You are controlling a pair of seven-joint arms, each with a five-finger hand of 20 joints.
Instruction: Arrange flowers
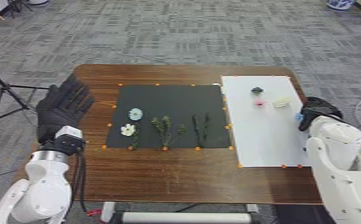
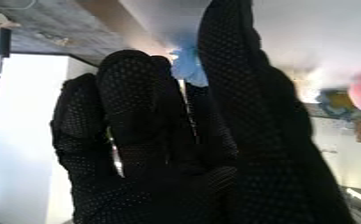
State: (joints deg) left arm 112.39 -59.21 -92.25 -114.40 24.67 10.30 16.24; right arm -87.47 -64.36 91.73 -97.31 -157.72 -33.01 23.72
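Note:
In the head view, my left hand [image 1: 63, 102] is held up left of the black mat [image 1: 148, 95], fingers straight. My right hand [image 1: 320, 109] is at the white board's right edge, beside a blue flower [image 1: 299, 117]. The right wrist view has my right hand [image 2: 141, 125] with fingers mostly straight; the blue flower [image 2: 189, 67] shows between fingers and thumb, contact unclear. The white board [image 1: 270, 137] also bears a dark flower [image 1: 257, 90], a pink flower [image 1: 259, 102] and a pale yellow one [image 1: 281, 102]. On the mat lie a light-blue flower [image 1: 136, 114], a white flower [image 1: 128, 130] and green stems [image 1: 161, 130].
Small orange markers line the mat and board on the brown table [image 1: 159, 175]. A black tripod [image 1: 8, 87] stands on the floor left of the table. A white bar [image 1: 185, 218] runs along the near side.

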